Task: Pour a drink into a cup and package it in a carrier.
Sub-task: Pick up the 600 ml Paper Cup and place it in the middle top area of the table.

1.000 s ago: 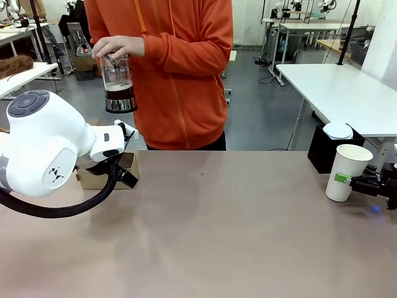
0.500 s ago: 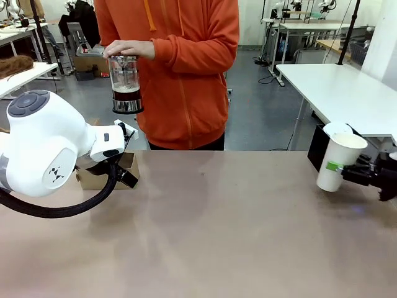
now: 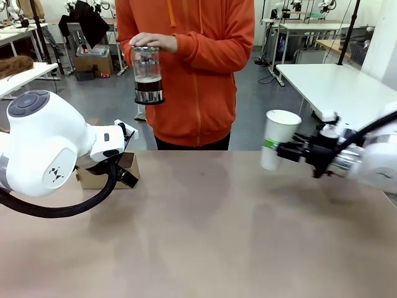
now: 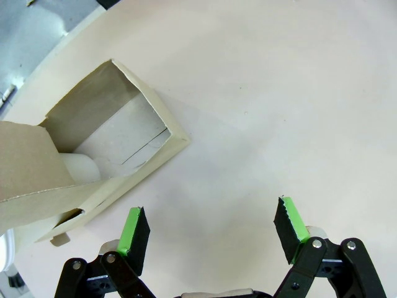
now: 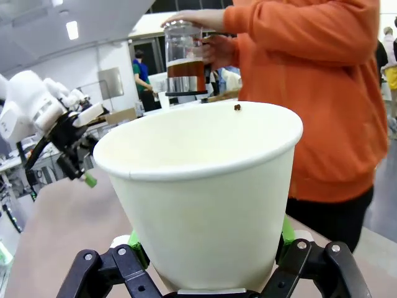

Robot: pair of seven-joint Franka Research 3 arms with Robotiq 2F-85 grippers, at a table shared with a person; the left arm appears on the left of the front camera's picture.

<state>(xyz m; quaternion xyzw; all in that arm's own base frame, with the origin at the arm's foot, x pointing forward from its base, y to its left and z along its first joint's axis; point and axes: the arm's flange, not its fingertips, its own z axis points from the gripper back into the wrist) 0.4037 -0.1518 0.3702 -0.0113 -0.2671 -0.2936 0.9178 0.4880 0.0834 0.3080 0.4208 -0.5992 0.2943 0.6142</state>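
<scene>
right claw (image 3: 275,149) is clamped on the cup (image 3: 279,138), with green pads pressed against its lower wall from both sides. The cup is held upright and lidless, lifted off the table (image 3: 205,236) over the far right part. A small dark speck is seen on the cup rim in the right wrist view. The jug (image 3: 148,74) is held by the person's hand (image 3: 155,42) from the top, beyond the far edge and left of centre, with the drink (image 3: 149,88) filling its lower part. left claw (image 4: 213,230) is spread wide over bare tabletop, nothing gripped. The carrier (image 4: 124,180) is placed on the table at far left, just beside that claw.
</scene>
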